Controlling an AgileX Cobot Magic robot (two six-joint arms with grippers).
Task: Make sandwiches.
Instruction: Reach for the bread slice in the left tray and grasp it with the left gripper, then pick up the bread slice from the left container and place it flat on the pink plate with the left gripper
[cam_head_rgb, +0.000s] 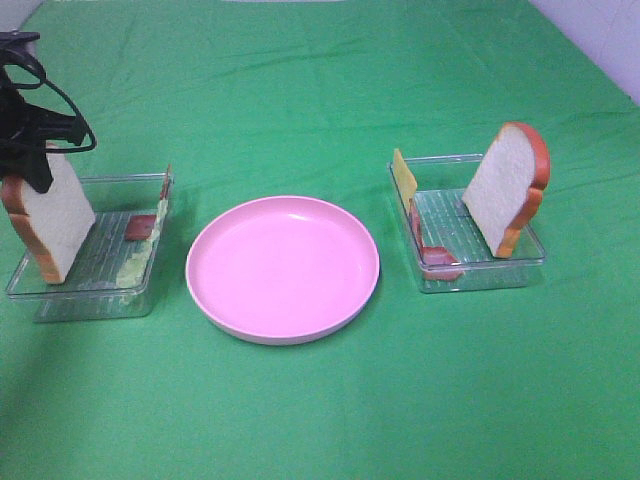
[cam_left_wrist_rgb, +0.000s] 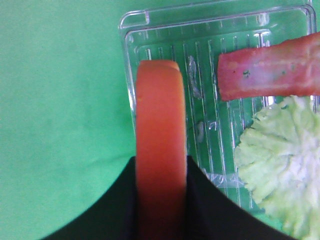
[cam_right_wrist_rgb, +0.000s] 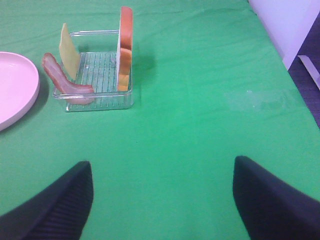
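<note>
My left gripper (cam_head_rgb: 35, 165) is shut on a white bread slice with orange-brown crust (cam_head_rgb: 48, 218), held upright at the left end of the left clear tray (cam_head_rgb: 100, 262). In the left wrist view the crust (cam_left_wrist_rgb: 160, 125) sits between the black fingers (cam_left_wrist_rgb: 117, 205), beside a bacon strip (cam_left_wrist_rgb: 270, 67) and pale green lettuce (cam_left_wrist_rgb: 280, 165). The right clear tray (cam_head_rgb: 450, 215) holds a second upright bread slice (cam_head_rgb: 508, 190), yellow cheese (cam_head_rgb: 404, 177) and bacon (cam_head_rgb: 438, 255). My right gripper (cam_right_wrist_rgb: 162, 200) is open and empty over bare cloth, well short of that tray (cam_right_wrist_rgb: 100, 65).
A round pink plate (cam_head_rgb: 283, 268) lies between the two trays, with nothing on it. Green cloth covers the table. In the right wrist view the plate's edge (cam_right_wrist_rgb: 15, 85) shows beside the tray, and the table's edge runs past a white wall (cam_right_wrist_rgb: 295, 30).
</note>
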